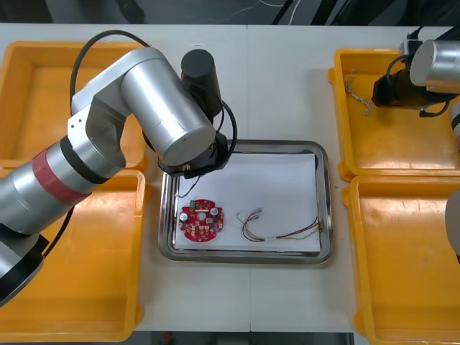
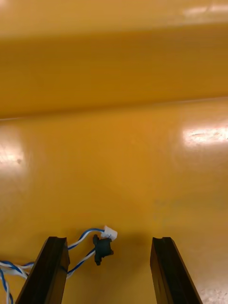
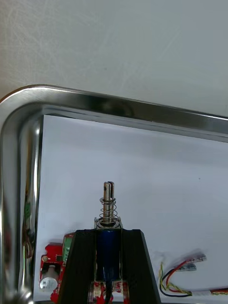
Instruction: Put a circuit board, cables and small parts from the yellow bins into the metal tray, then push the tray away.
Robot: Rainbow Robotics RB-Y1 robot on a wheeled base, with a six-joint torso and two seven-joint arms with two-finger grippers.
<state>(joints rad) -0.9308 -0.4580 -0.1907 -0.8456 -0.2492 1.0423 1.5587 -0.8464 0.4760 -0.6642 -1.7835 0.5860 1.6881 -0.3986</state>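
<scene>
Circuit board (image 3: 51, 251), half behind left end effector (image 3: 108, 237), metal part (image 3: 108, 202) gripped

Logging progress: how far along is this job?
Done: the circuit board and the red and yellow cable lie in the tray. In hand: the left gripper holds a small metal part over the tray; the right gripper is open around the blue and white cable in a yellow bin. Left: both drops, the push.

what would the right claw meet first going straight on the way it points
Probably the twisted blue and white cable, its end between the open right claw fingers; then the yellow bin floor.
</scene>
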